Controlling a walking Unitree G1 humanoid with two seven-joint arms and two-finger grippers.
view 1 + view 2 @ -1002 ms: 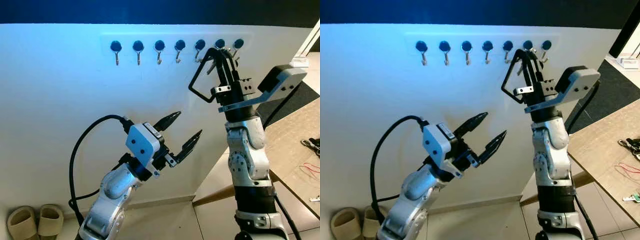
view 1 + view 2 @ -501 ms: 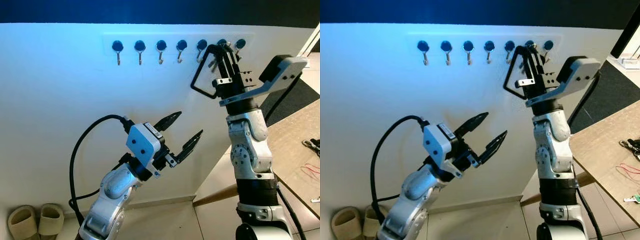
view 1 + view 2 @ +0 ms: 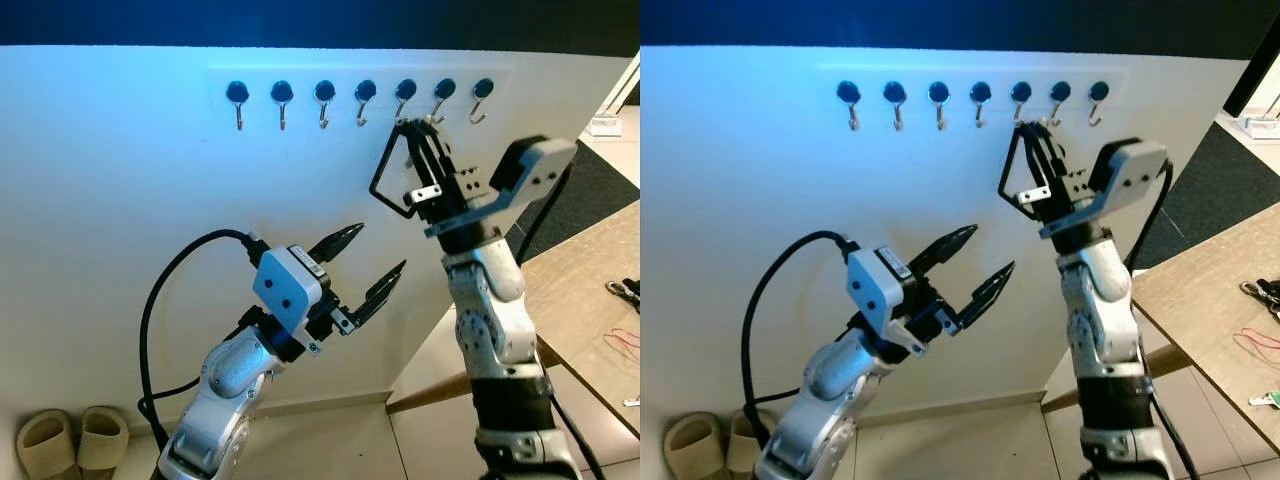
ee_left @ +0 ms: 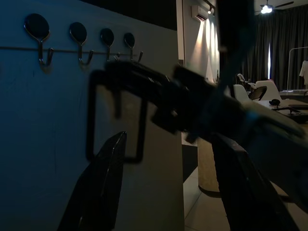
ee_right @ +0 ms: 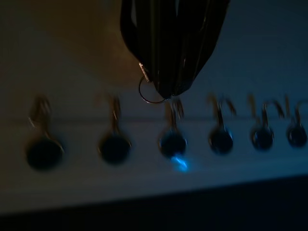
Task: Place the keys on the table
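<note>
While the right gripper (image 3: 412,128) is reaching up to the white wall (image 3: 120,230), its two black fingers are pressing together on the keys (image 5: 150,91), whose thin metal ring is showing at the fingertips in the right wrist view. A stiff black frame is fixed to the same gripper, sticking out toward the robot's left and just below the row of hooks (image 3: 360,102). Seven round-capped hooks are sitting in a line on a pale strip near the wall's top edge; the gripper tips are hovering just under the fifth and sixth, apart from them, and the hooks themselves are looking bare. The left gripper (image 3: 368,262) is idling lower down in front of the wall, its fingers spread wide apart with nothing between them, a thick black cable (image 3: 160,300) arching behind its wrist. In the left wrist view the right gripper's stiff frame is appearing as a dark, blurred rectangle beyond the parted fingers. A wooden table (image 3: 590,300) is jutting in at the right edge, well apart from both grippers, with a few small items near its far right edge. A pair of beige slippers (image 3: 70,440) is lying on the floor at the wall's foot, bottom left.
</note>
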